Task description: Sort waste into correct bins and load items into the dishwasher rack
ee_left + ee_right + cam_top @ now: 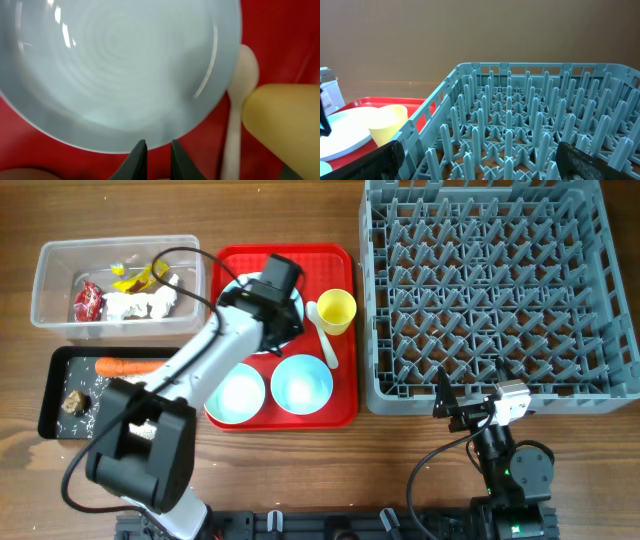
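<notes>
— Where is the left end effector [157,145]?
— Over the edge of the light blue plate [120,65], which sits on the red serving tray [345,400]. Its fingers are drawn nearly together, only a thin slit between them. Whether they nip the rim, I cannot tell.
— And the right end effector [477,148]?
— Spread wide and holding nothing, over the grid, just inside the front wall of the grey dishwasher rack [500,290].
— The other things?
— The yellow cup [335,310] and white spoon [322,335] lie beside the plate, with the two light blue bowls [301,383] in front. The carrot [130,366] lies in the black tray [60,370]. The wrappers [88,302] and tissue [140,305] lie in the clear tub [42,285].
</notes>
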Robot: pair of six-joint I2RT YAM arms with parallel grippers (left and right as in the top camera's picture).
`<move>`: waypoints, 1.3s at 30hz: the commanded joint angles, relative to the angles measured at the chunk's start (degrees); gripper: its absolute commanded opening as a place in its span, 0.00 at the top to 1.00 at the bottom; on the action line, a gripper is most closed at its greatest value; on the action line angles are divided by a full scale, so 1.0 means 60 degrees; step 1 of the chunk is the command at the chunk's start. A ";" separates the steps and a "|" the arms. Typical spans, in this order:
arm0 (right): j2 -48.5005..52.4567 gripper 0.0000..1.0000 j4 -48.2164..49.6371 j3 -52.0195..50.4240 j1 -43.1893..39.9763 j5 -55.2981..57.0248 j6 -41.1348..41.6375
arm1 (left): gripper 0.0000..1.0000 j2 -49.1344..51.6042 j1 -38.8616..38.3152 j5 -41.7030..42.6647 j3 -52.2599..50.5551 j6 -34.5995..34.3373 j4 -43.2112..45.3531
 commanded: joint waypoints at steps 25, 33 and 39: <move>0.0000 0.00 0.0036 -0.0011 0.0018 0.0029 0.0135 | 0.00 -0.0270 0.0984 0.0299 0.0025 0.1956 0.0117; 0.0000 0.00 0.0036 -0.0011 0.0018 0.0029 0.0135 | 0.00 -0.0288 0.1144 0.0004 0.0066 0.2033 0.1297; 0.0004 0.00 0.0036 -0.0011 0.0018 0.0029 0.0135 | 0.01 -0.0692 0.1151 -0.0036 0.0397 0.2036 0.0747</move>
